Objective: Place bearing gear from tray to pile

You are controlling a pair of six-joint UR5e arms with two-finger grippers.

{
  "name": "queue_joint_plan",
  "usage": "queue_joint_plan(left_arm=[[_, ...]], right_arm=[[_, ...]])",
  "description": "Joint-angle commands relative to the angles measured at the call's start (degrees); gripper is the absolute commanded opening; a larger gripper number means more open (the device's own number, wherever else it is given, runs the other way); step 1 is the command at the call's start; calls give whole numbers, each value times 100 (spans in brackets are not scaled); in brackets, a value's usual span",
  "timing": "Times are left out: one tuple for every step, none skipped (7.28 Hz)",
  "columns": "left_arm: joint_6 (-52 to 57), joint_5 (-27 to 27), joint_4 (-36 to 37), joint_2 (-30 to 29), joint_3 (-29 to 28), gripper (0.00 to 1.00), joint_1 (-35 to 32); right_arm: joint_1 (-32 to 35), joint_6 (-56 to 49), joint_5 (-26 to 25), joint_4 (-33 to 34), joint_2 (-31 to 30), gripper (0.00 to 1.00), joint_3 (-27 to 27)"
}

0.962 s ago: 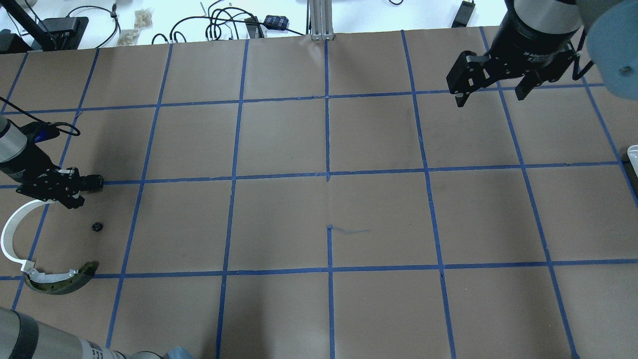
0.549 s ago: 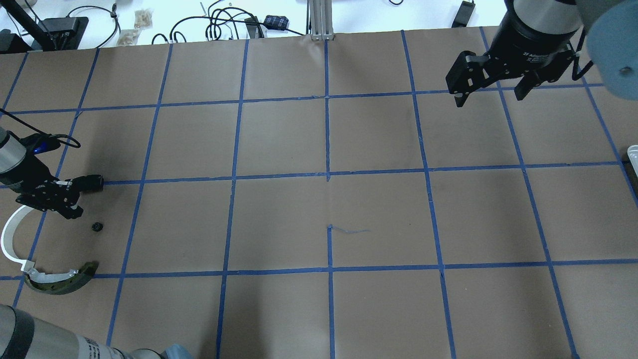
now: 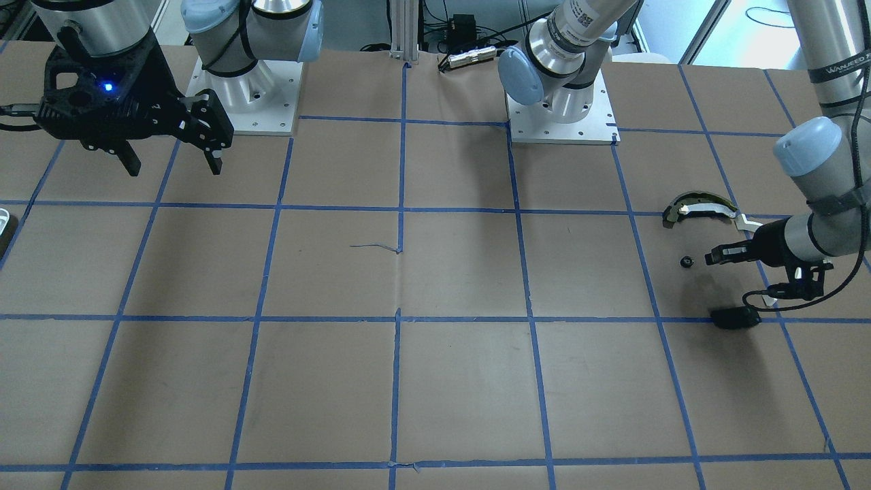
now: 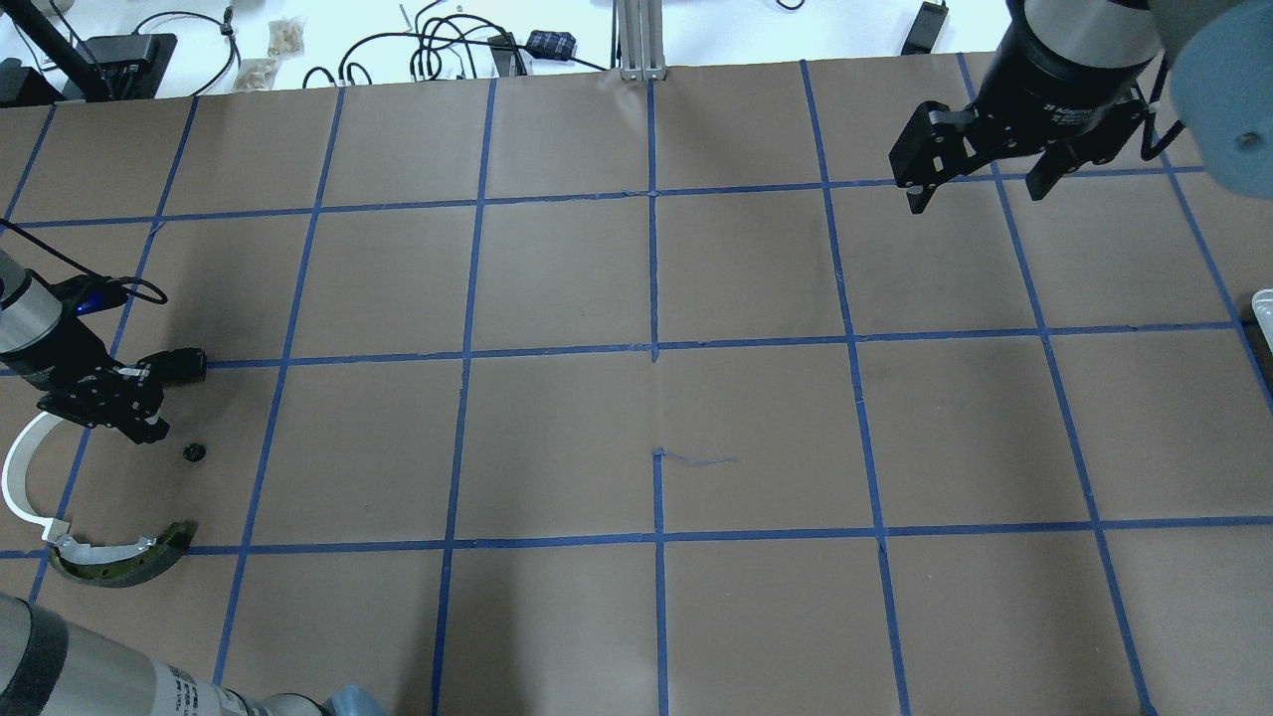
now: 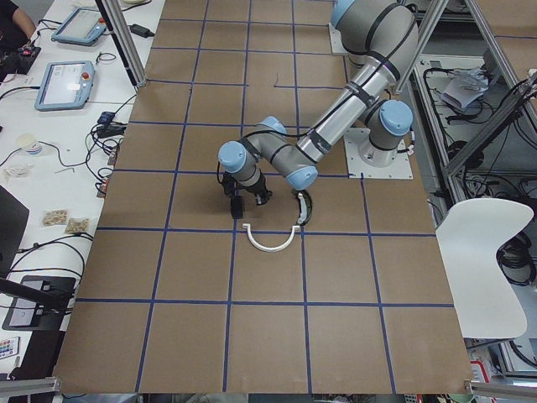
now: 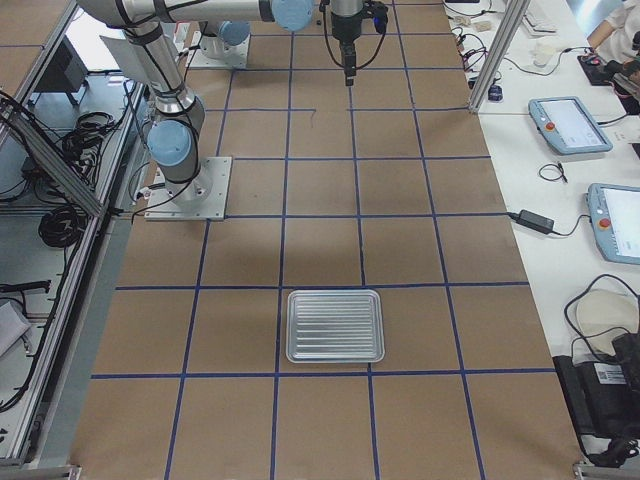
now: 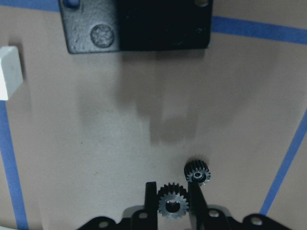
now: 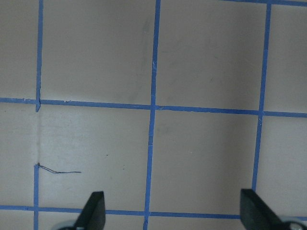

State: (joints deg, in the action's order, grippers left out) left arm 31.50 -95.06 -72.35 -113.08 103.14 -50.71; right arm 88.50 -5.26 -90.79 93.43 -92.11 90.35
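My left gripper (image 4: 149, 426) is shut on a small black bearing gear (image 7: 172, 206), low over the paper at the table's left end. A second black gear (image 7: 197, 171) lies on the paper just beside its fingertips; it also shows in the overhead view (image 4: 194, 453). Around them lies the pile: a white arc strip (image 4: 18, 477), an olive-and-silver curved piece (image 4: 124, 559) and a flat black plate (image 4: 181, 366). The tray (image 6: 335, 325) sits at the far right end and looks empty. My right gripper (image 4: 980, 189) is open and empty, high over the far right.
Brown paper with a blue tape grid covers the table (image 4: 656, 398). Cables and small boxes lie beyond its far edge (image 4: 448, 45). The tray's rim shows as a sliver at the overhead view's right edge (image 4: 1265, 306).
My left gripper has moved toward the near edge, closer to the gear lying on the paper, still shut on its gear. The right gripper has barely moved.
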Motion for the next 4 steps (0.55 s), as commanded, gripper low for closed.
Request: queue_joint_plan(left_arm=[[-12, -4, 45, -22, -4, 73, 0], [-4, 5, 54, -22, -4, 86, -35], [5, 14, 28, 13, -4, 95, -44], [-21, 23, -33, 127, -91, 100, -88]], right_arm=[[0, 7, 0, 0, 0, 100, 0], [0, 7, 0, 9, 0, 100, 0], [0, 7, 0, 0, 0, 100, 0], [0, -2, 0, 9, 0, 100, 0]])
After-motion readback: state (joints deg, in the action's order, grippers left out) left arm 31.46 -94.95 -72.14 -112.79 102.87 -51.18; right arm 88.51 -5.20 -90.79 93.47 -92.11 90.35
